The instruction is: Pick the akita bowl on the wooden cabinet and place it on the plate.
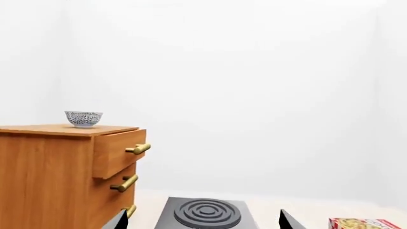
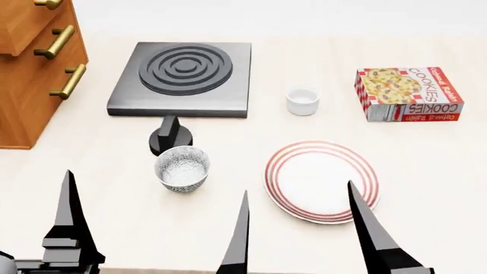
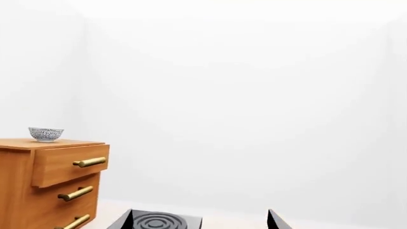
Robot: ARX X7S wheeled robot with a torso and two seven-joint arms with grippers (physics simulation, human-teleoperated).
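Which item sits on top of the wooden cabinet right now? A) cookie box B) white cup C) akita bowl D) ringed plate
C: the left wrist view shows an akita bowl standing on the wooden cabinet top, while the head view has the cup, cookie box and plate down on the table.

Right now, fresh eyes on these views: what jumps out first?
The red-ringed plate lies empty near the front of the table, with a speckled bowl to its left by the stove burner. A matching akita bowl sits atop the wooden cabinet, far left. The cookie box adds bright colour at far right.
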